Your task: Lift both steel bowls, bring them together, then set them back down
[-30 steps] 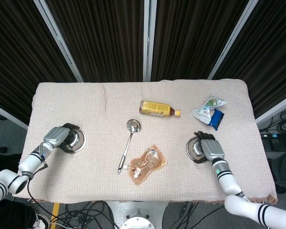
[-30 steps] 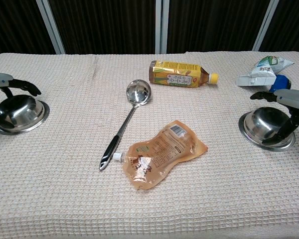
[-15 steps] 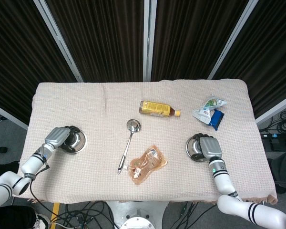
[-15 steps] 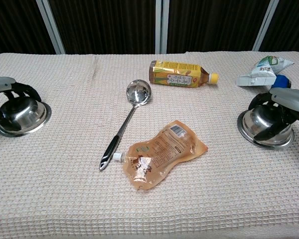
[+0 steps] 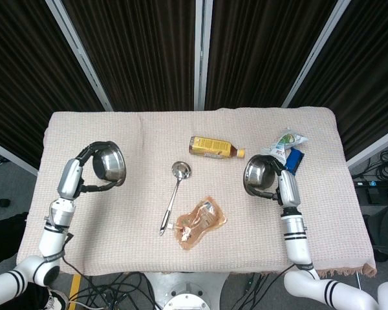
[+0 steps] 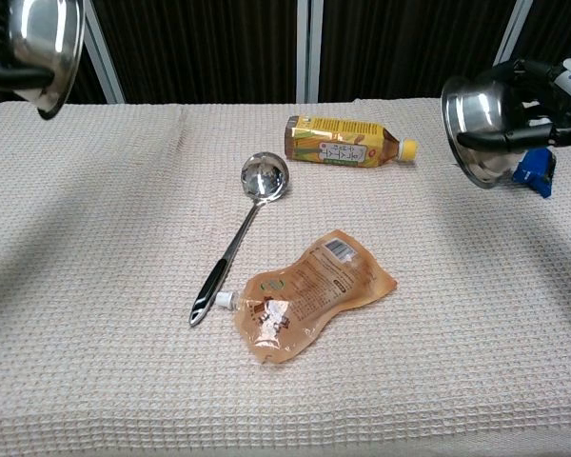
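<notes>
Two steel bowls are off the table, each tipped on its side with its open mouth facing the middle. My left hand [image 5: 84, 169] grips the left bowl [image 5: 110, 163] above the table's left part; in the chest view that bowl [image 6: 44, 40] is at the top left corner, and the hand there is mostly cut off. My right hand [image 5: 279, 182] [image 6: 541, 105] grips the right bowl [image 5: 258, 175] [image 6: 478, 119] above the right side, with fingers hooked over its rim. The two bowls are far apart.
A steel ladle [image 5: 174, 194] [image 6: 236, 235] lies in the middle of the cloth-covered table [image 5: 142, 135]. A tea bottle [image 5: 213, 148] [image 6: 347, 141] lies behind it and a brown pouch [image 5: 198, 221] [image 6: 303, 293] in front. Snack packets [image 5: 284, 150] and a blue packet [image 6: 533, 173] lie at the far right.
Both hands have lifted their bowls off the table, raised them well above it and tipped them on their sides. Both bowls have moved somewhat inward.
</notes>
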You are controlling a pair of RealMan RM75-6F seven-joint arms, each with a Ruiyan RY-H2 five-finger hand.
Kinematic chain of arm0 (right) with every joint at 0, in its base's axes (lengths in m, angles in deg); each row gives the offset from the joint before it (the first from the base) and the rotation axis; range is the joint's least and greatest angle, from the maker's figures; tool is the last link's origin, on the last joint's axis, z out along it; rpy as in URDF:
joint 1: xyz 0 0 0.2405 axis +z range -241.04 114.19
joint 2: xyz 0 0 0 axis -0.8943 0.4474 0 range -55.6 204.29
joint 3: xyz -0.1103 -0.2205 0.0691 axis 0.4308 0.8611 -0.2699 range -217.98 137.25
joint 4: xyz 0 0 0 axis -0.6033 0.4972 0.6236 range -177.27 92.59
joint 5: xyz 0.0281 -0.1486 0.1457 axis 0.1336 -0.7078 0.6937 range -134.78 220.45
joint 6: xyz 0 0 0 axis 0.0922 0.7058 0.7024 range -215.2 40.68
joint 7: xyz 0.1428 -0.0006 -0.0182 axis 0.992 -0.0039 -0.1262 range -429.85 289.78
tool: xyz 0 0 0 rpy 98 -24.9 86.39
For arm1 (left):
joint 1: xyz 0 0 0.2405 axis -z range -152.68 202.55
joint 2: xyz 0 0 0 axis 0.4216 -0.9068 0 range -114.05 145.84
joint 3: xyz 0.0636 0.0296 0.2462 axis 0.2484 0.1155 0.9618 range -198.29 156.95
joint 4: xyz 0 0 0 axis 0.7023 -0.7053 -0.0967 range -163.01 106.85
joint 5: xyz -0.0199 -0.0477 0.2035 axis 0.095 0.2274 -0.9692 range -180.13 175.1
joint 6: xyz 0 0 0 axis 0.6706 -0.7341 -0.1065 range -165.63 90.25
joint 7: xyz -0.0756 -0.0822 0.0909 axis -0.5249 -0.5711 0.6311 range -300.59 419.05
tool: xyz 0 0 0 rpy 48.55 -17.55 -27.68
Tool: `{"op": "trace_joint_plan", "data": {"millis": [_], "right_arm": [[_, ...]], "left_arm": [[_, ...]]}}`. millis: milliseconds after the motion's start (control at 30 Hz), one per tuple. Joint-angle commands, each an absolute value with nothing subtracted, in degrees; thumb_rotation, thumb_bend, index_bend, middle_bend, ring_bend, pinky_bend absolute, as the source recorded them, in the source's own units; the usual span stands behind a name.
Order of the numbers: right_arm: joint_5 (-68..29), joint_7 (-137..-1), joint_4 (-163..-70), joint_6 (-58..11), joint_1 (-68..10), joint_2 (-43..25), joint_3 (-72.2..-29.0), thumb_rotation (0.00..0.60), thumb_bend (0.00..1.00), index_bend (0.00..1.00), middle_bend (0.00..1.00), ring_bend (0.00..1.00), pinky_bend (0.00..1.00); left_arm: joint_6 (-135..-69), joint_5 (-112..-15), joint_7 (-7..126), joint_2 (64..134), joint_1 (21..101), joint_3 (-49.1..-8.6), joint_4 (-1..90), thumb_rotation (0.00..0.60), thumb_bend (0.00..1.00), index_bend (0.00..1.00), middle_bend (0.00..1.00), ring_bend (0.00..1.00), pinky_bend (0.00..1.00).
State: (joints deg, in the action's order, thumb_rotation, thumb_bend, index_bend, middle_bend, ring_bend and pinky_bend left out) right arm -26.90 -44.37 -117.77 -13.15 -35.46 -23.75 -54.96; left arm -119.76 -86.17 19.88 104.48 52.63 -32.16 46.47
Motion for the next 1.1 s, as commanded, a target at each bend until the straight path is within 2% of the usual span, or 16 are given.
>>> {"op": "trace_joint_plan", "data": {"millis": [33, 267, 533, 700, 967, 1100], "right_arm": [[-34.8, -8.8, -112.0, -17.2, -31.8, -33.9, -59.0, 0.6, 0.24, 0.57, 0.46, 0.42, 0.55], [-38.4, 13.5, -110.4, -29.4, -22.8, -36.1, -60.7, 0.6, 0.25, 0.57, 0.46, 0.42, 0.55], [-41.5, 28.9, -108.4, -35.8, -13.3, -38.3, -63.5, 0.6, 0.25, 0.57, 0.46, 0.42, 0.55], [-42.8, 36.1, -107.3, -37.3, -8.7, -39.3, -64.5, 0.6, 0.25, 0.57, 0.46, 0.42, 0.55], [-41.5, 39.8, -103.9, -34.0, -11.5, -37.3, -62.2, 0.6, 0.26, 0.57, 0.46, 0.42, 0.55], [-41.2, 40.3, -104.2, -35.3, -9.4, -36.4, -63.3, 0.6, 0.27, 0.57, 0.46, 0.42, 0.55]], "left_arm": [[-123.0, -87.9, 15.8, 106.9, 51.0, -33.7, 52.9, 0.6, 0.05, 0.44, 0.41, 0.37, 0.56], [-121.6, -90.4, 19.3, 109.6, 53.3, -33.0, 53.9, 0.6, 0.05, 0.45, 0.43, 0.38, 0.56], [-119.7, -90.4, 21.0, 112.5, 55.7, -33.9, 53.0, 0.6, 0.05, 0.46, 0.44, 0.39, 0.57], [-119.3, -90.3, 21.1, 114.7, 56.7, -34.2, 52.0, 0.6, 0.05, 0.47, 0.44, 0.39, 0.57], [-122.5, -90.3, 19.8, 112.3, 55.4, -35.5, 51.9, 0.6, 0.05, 0.47, 0.44, 0.4, 0.58], [-121.0, -90.7, 19.2, 112.5, 56.3, -34.8, 52.3, 0.6, 0.05, 0.47, 0.45, 0.4, 0.58]]}}
